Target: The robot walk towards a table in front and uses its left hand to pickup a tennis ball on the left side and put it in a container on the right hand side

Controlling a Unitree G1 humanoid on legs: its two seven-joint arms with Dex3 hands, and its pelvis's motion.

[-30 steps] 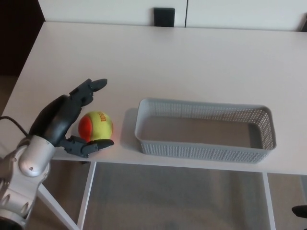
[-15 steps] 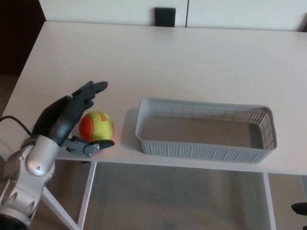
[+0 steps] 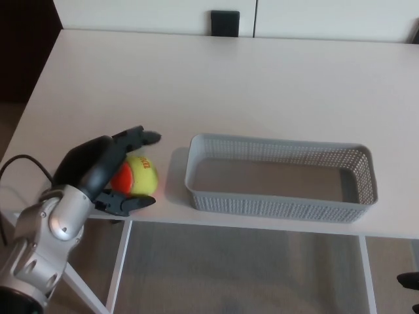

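Note:
The tennis ball (image 3: 139, 176), yellow-green with an orange patch, rests on the white table (image 3: 216, 91) near its front left edge. My left hand (image 3: 105, 171) cups it from the left. The fingers (image 3: 141, 138) reach over its top and the thumb (image 3: 127, 202) lies under its front. The fingers are curling in, so the hand is closing around the ball. The hand hides the ball's left side. The grey mesh container (image 3: 281, 204) stands just right of the ball with nothing inside. My right hand shows only its fingertips.
The table's front edge runs just below the ball and the container. Floor and white table legs (image 3: 121, 261) show beneath. A black object (image 3: 224, 23) sits at the far edge. The dark fingertips of my right hand show at the bottom right border.
My left hand has moved right and closed in on the ball, its fingers dropping over the top. The ball has shifted slightly right. The container has not moved.

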